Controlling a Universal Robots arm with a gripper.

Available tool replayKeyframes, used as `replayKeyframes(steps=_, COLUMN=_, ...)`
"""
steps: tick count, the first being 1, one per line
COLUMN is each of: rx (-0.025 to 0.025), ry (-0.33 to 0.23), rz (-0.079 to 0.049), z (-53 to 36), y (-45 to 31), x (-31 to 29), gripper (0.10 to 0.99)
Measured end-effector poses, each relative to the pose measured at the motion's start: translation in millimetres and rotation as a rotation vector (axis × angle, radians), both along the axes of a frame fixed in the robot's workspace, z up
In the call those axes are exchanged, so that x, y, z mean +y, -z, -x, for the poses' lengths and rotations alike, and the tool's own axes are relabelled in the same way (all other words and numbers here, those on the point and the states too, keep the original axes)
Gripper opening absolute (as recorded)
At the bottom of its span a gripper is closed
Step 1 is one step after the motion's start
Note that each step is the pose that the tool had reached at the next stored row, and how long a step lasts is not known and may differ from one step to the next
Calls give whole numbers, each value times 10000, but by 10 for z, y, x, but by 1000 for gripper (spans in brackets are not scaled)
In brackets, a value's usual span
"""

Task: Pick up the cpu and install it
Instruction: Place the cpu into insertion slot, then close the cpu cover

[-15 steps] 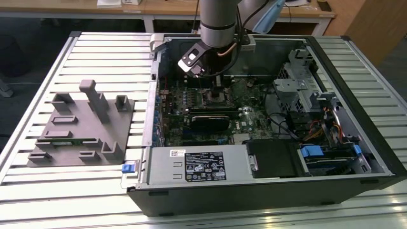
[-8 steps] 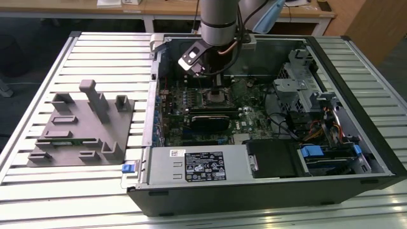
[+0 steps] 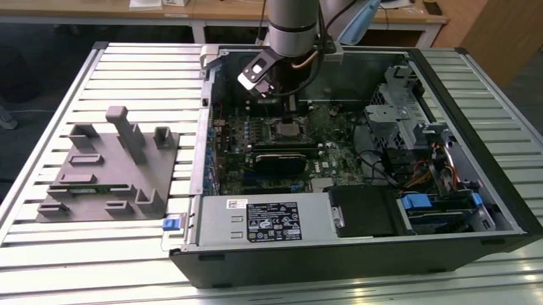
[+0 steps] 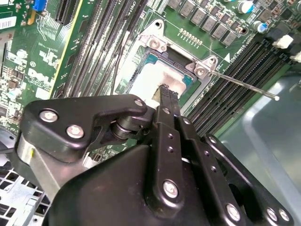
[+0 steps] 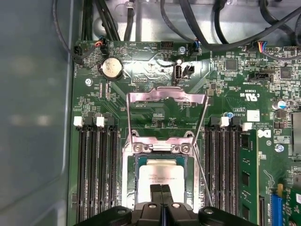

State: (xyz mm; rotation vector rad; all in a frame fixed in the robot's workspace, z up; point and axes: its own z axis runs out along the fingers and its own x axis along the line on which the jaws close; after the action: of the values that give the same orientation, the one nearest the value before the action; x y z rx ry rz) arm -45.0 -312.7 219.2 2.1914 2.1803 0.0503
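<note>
Matt silvery metal tops the cpu, the socket frame is bright bare metal, the motherboard glossy green, the gripper matt black with shiny metal screw heads.

The cpu lies in its socket, directly under the tips of the claw. Memory slots flank the socket on either side of the claw. The load plate stands raised just beyond the tips. Outside the case, the fixture sits well apart from the claw, toward the exterior view's left.
</note>
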Motion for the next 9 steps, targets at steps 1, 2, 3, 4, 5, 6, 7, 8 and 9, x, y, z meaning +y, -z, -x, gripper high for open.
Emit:
replayKeyframes(steps=1, rx=5, ry=0, rz=1, z=0, y=-9, x=0, gripper=118)
replayKeyframes(steps=2, rx=8, ry=1, rz=0, z=0, y=-18, x=0, gripper=118)
replayKeyframes(steps=3, rx=12, ry=0, rz=0, z=0, y=-28, x=0, gripper=118)
replayKeyframes(steps=4, rx=15, ry=0, rz=0, z=0, y=-38, x=0, gripper=118)
replayKeyframes(steps=5, rx=18, ry=0, rz=0, z=-1, y=-49, x=0, gripper=118)
replayKeyframes(steps=6, rx=21, ry=0, rz=0, z=-1, y=-59, x=0, gripper=118)
replayKeyframes(steps=7, rx=23, ry=0, rz=0, z=-1, y=-69, x=0, gripper=118)
replayKeyframes(steps=8, rx=26, ry=0, rz=0, z=-2, y=-80, x=0, gripper=118)
replayKeyframes(steps=9, rx=30, ry=0, rz=1, z=-2, y=-92, x=0, gripper=118)
